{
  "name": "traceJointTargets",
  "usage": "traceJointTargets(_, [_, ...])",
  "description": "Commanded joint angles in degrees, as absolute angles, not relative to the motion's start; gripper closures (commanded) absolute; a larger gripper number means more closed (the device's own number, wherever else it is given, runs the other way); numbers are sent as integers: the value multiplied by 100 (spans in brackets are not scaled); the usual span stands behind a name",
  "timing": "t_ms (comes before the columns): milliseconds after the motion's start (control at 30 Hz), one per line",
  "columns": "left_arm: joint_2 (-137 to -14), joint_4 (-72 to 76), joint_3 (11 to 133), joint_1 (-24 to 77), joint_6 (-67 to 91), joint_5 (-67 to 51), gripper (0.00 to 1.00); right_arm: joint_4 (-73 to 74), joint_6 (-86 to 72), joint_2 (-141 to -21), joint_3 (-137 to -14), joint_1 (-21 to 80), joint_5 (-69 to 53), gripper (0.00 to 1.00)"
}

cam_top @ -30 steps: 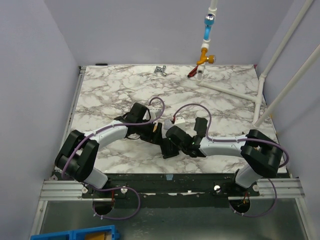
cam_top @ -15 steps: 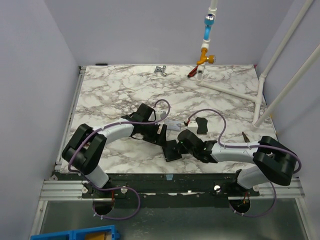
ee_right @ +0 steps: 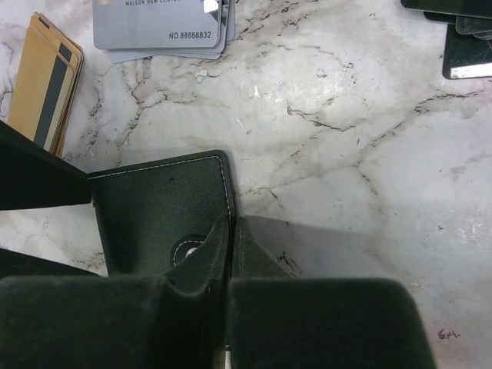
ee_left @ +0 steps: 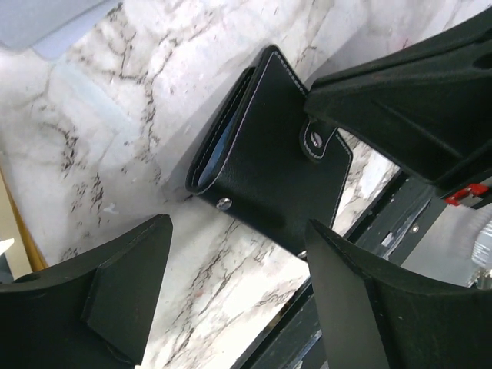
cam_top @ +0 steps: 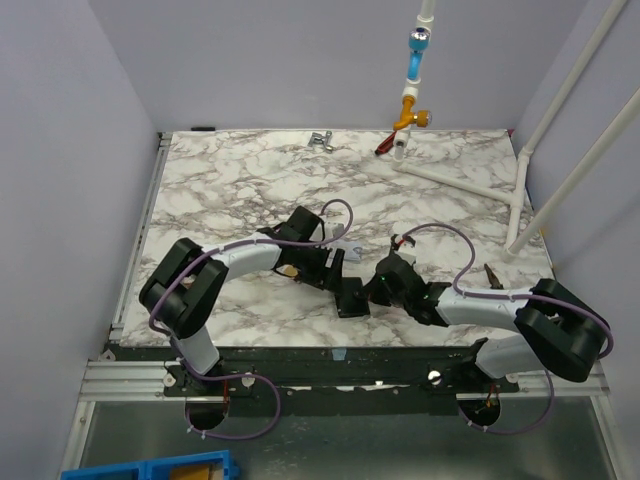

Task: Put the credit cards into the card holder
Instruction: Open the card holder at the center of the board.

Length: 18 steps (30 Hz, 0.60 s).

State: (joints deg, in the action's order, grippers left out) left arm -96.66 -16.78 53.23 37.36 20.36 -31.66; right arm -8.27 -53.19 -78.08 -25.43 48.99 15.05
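Note:
The card holder [ee_left: 269, 154] is a black stitched wallet with a clasp tab, lying slightly agape near the table's front edge [cam_top: 350, 297]. My right gripper [ee_right: 231, 224] is shut, pinching the holder's right edge [ee_right: 161, 211] beside the tab; in the top view the gripper [cam_top: 372, 290] sits just right of the holder. My left gripper [ee_left: 237, 224] is open and empty, its fingers [ee_left: 127, 296] spread just short of the holder's near side [cam_top: 335, 268]. The pale grey-blue cards [ee_right: 161, 27] and the gold-tan cards [ee_right: 42, 84] with a dark stripe lie on the marble beyond the holder.
Black cards lie at the far right of the right wrist view. White pipes [cam_top: 470, 180] and a valve fitting [cam_top: 405, 120] stand at the back right. The table's dark front rail [cam_top: 330, 355] runs close in front of the holder.
The left gripper has reached right, up to the card holder. The right gripper has shifted right with the holder's edge, and the holder has slid slightly right.

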Motion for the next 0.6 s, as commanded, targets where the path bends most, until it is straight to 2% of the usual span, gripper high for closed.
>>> traceJointTargets(0, [-9922, -1407, 5589, 3842, 2290, -3404, 29, -395, -5352, -7977, -2361, 4860, 1390, 99])
traceJointTargets(233, [-10266, -1296, 5695, 3949, 2426, -3595, 30, -439, -5433, -8035, -2312, 4845, 1365, 99])
traceJointTargets(300, [-10286, -1252, 5687, 3951, 2448, -3682, 34, -448, -5422, -8048, -2328, 4834, 1354, 99])
traceJointTargets(467, [-10043, -1123, 5660, 3920, 2425, -3823, 53, -474, -5294, -8036, -2397, 4835, 1314, 99])
traceJointTargets(533, [-9958, -1156, 5660, 3873, 2362, -3847, 65, -475, -5228, -7945, -2408, 4834, 1316, 99])
traceJointTargets(567, [-9926, -1173, 5660, 3840, 2333, -3854, 73, -491, -5190, -7870, -2415, 4838, 1313, 95])
